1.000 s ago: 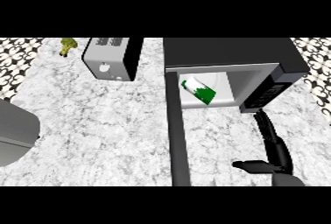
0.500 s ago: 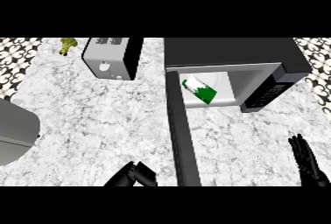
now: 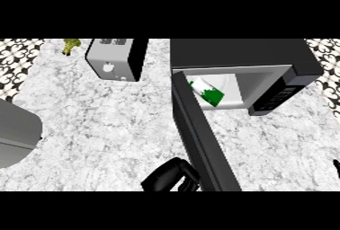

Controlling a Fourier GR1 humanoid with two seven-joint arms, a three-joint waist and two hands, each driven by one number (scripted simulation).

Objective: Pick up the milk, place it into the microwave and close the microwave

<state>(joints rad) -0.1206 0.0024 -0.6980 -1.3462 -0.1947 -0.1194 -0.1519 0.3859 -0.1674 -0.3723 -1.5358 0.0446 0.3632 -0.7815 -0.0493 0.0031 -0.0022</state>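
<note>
The marble counter (image 3: 106, 121) carries everything, and the biggest thing on it is the microwave (image 3: 239, 54), set at the far right corner with its cavity facing me. Its door (image 3: 199, 134) stands wide open, a long dark slab swinging out from the cavity's left side toward the counter's near edge. A toaster (image 3: 114, 58) sits along the far edge to the left, well apart from the job.

The milk (image 3: 207, 92) is already inside the cavity, lying tilted against its left side — so I judge the picking and placing done, and only the closing is left.

My left hand (image 3: 169, 177) shows at the near edge, just beside the outer face of the door at its free end, fingers curled and holding nothing; I cannot tell whether it touches the door. The milk lies well beyond it, toward the far edge, with the whole length of the door between us. My right hand (image 3: 337, 164) is only a sliver at the right edge — its state I cannot tell.
</note>
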